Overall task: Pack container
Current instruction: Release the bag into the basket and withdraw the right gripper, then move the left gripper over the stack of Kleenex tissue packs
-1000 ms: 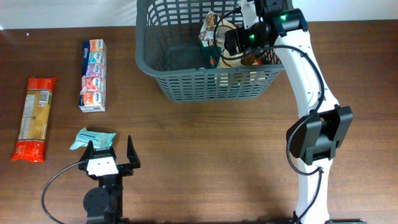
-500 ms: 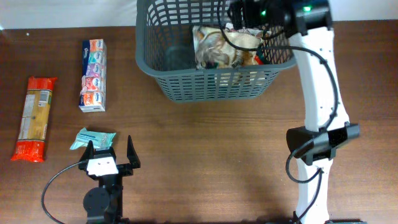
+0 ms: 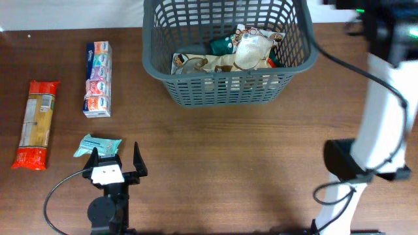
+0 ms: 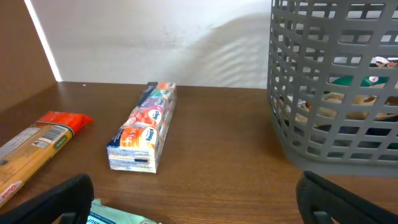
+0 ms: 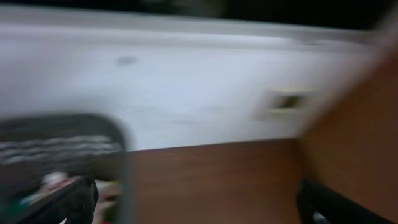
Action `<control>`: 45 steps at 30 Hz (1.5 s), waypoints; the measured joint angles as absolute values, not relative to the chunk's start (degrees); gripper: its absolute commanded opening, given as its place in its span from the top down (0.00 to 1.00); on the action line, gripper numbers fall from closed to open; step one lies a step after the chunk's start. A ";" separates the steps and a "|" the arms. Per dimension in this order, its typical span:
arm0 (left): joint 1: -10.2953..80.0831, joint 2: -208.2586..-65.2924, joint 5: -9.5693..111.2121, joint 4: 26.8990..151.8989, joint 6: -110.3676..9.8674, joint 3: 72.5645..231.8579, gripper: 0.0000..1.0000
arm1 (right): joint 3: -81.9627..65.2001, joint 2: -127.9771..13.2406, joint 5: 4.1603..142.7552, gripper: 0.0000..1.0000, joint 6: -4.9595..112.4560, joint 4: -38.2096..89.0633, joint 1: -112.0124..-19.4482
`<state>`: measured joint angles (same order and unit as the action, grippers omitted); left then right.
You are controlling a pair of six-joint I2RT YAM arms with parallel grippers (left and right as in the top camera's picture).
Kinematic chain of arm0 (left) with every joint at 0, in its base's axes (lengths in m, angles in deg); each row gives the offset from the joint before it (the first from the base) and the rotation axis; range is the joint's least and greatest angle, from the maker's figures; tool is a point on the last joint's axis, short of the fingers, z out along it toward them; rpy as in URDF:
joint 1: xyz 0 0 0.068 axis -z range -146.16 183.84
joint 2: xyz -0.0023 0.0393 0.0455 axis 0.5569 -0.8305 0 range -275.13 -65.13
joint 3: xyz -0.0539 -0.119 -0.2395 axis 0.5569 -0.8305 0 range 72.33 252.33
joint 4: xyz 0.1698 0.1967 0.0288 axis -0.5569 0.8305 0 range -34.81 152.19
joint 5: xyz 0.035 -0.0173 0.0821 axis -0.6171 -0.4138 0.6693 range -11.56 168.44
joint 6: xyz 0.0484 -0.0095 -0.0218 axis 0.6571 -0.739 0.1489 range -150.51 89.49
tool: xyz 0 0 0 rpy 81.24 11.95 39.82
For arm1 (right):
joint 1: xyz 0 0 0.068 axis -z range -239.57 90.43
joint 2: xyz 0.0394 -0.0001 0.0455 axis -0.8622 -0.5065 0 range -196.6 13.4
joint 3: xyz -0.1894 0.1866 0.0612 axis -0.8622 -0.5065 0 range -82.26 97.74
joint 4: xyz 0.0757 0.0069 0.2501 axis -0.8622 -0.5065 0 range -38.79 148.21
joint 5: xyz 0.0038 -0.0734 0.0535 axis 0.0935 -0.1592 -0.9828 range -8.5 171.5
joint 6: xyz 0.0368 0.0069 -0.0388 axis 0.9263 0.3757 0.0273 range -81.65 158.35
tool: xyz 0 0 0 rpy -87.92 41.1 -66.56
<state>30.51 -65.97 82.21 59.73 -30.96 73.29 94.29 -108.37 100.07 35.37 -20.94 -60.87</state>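
Left jaws spread, empty | right jaws spread, empty | container point(image 3: 225, 91) holds packets point(image 3: 251, 49)

Three cameras are covering one worktop point(image 3: 228, 150)
The overhead one is looking straight down from high up, taking in most of the worktop. The left wrist one is sitting low and close to the surface, facing the back wall point(image 4: 155, 37); it is sharing the basket point(image 3: 225, 91), colourful box point(image 3: 98, 68) and pasta packet point(image 3: 36, 124) with the overhead. The right wrist one is blurring, facing that wall past the basket's edge.
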 measured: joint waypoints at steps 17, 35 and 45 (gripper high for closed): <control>30.51 -65.97 82.21 59.73 -30.96 73.29 0.01 | 85.44 -105.09 104.81 0.01 41.99 -30.30 -37.76; 30.51 -65.97 82.21 59.73 -30.96 73.29 0.01 | 69.55 -106.89 99.94 0.01 42.69 -27.04 -34.94; 30.51 -65.97 82.21 59.73 -30.96 73.29 0.01 | 69.55 -106.89 99.78 0.01 42.71 -27.04 -34.94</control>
